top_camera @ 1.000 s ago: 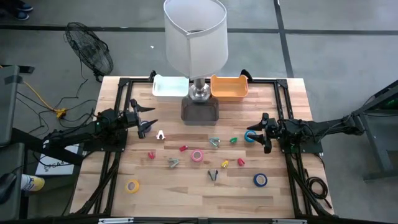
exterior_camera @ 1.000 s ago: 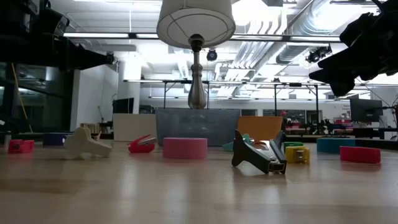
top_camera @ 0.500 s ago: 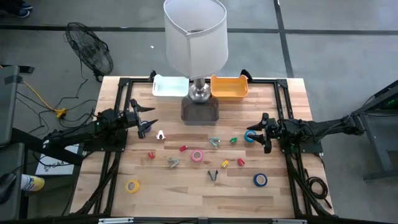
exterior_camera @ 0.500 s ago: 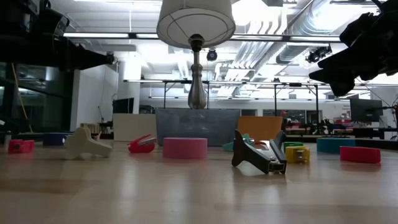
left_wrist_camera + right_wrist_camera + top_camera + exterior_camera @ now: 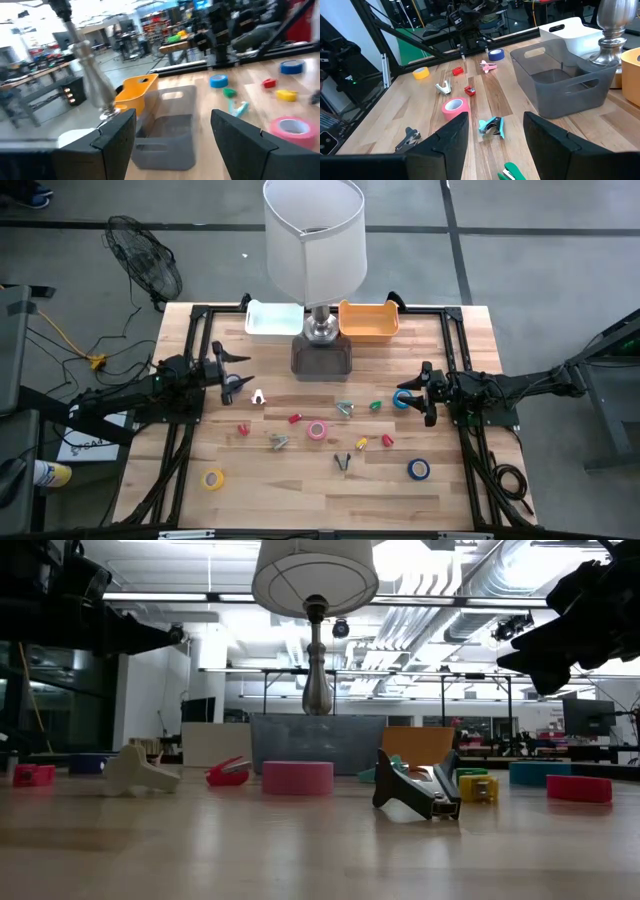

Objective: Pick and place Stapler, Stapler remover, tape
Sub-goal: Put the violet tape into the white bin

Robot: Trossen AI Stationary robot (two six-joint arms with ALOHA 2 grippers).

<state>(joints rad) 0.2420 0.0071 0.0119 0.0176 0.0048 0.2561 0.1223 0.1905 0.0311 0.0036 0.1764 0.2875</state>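
Observation:
Tape rolls lie flat on the wooden table: yellow, pink, blue, and another blue one just beside my right gripper. A teal staple remover, a grey one and a dark one lie mid-table, among small red, green and yellow staplers. My left gripper hovers open above the table's left part, near a white piece. My right gripper is open too, above the right part. In the right wrist view the pink roll lies ahead.
A lamp stands at the far middle with a grey bin at its foot, a white bin and an orange bin on either side. Black frame rails run along the table's edges. Bare wood lies near the front edge.
My left gripper has barely moved, staying open. Nothing on the table has moved.

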